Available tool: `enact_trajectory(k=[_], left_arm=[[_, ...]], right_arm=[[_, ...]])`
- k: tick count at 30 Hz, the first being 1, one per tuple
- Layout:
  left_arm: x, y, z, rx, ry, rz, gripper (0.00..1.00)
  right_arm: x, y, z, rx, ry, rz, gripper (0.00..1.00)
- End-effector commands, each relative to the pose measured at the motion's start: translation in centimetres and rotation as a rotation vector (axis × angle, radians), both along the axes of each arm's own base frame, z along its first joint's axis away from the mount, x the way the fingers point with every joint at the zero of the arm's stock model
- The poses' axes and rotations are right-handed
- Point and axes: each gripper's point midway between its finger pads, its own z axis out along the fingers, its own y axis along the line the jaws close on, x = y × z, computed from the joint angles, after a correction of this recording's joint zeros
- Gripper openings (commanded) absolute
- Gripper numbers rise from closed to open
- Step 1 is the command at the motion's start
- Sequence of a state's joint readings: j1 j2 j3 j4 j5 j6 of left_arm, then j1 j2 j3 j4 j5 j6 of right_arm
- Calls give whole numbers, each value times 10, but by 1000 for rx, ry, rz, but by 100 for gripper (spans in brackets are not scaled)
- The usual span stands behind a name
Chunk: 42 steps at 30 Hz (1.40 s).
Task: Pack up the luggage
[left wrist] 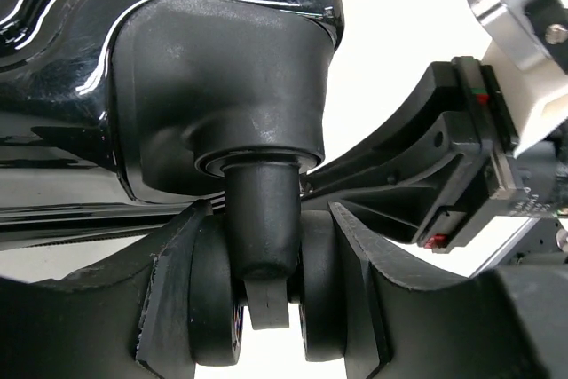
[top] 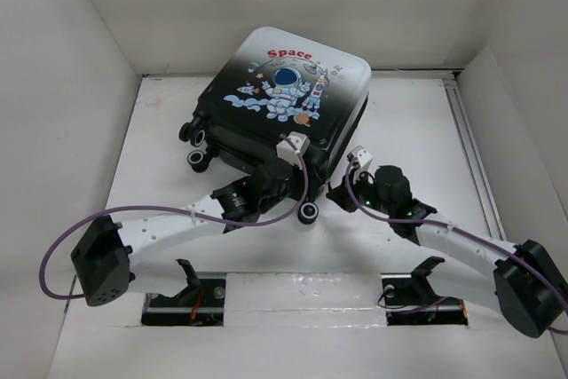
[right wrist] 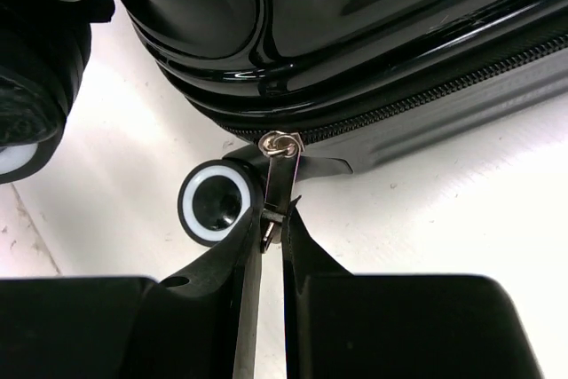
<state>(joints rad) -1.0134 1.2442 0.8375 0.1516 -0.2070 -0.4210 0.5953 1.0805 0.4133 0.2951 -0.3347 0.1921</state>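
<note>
Closed luggage (top: 284, 104); right pincer (right wrist: 272, 219) pinches zip pull (right wrist: 282, 175) just ahead, left pincer (left wrist: 269, 219) clamps caster (left wrist: 262, 157) inside its jaws; zipping likely underway, remainder unclear.

Only one readable text: the red "Space" print (top: 289, 54) on the lid of the luggage (top: 342, 108). It sits at the lid's 12 o'clock end, just above the cartoon astronaut (top: 284, 86). Left wrist view: small label (left wrist: 535, 208) with pale print on a black part at 3 o'clock, too small to read. Right wrist view: nothing legible.
</note>
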Motion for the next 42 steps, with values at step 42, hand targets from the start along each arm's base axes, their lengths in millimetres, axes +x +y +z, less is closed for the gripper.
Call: enact_trajectory(k=[42], left_arm=[[-1, -37, 149, -467, -121, -209, 0]], right_arm=[[-42, 38, 47, 169, -167, -106, 31]])
